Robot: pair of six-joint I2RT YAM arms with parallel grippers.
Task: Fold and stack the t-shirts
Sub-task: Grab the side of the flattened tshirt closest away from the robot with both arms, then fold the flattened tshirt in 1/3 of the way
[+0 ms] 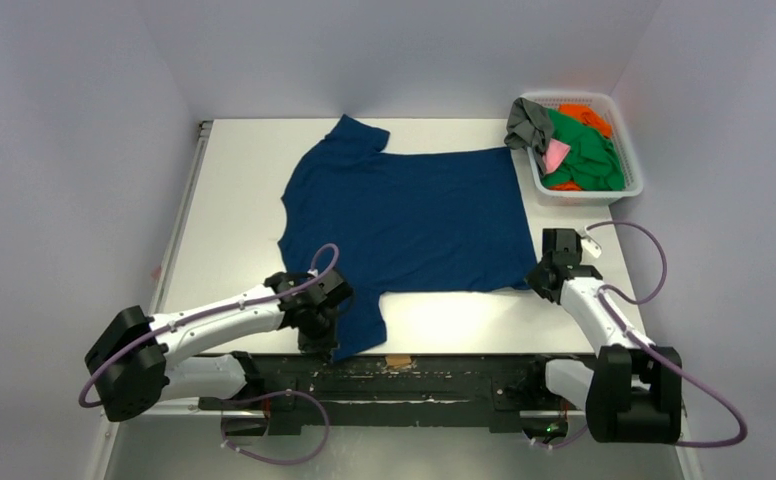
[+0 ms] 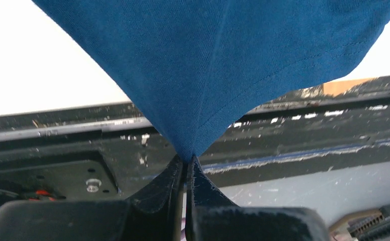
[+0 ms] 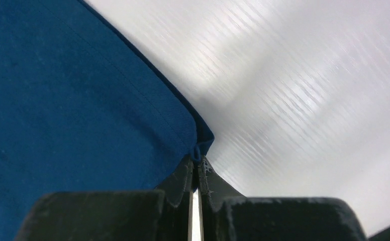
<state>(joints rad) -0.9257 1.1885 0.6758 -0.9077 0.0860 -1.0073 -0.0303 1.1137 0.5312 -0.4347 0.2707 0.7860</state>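
Observation:
A large navy blue t-shirt (image 1: pixel 404 215) lies spread flat on the white table (image 1: pixel 239 200), collar to the left, no print showing. My left gripper (image 1: pixel 316 335) is shut on the edge of its near sleeve; the left wrist view shows the navy cloth (image 2: pixel 218 65) pinched between the fingertips (image 2: pixel 173 173) over the table's front edge. My right gripper (image 1: pixel 542 280) is shut on the shirt's near right hem corner (image 3: pixel 195 143), low over the table. Other t-shirts, green (image 1: pixel 589 160), orange (image 1: pixel 589 115), grey (image 1: pixel 529 122) and pink (image 1: pixel 557 153), are heaped in the basket.
A white mesh basket (image 1: pixel 632 170) stands at the table's back right corner, with the grey shirt hanging over its left rim. The black mounting rail (image 1: pixel 434 375) runs along the near edge. Grey walls close in on both sides.

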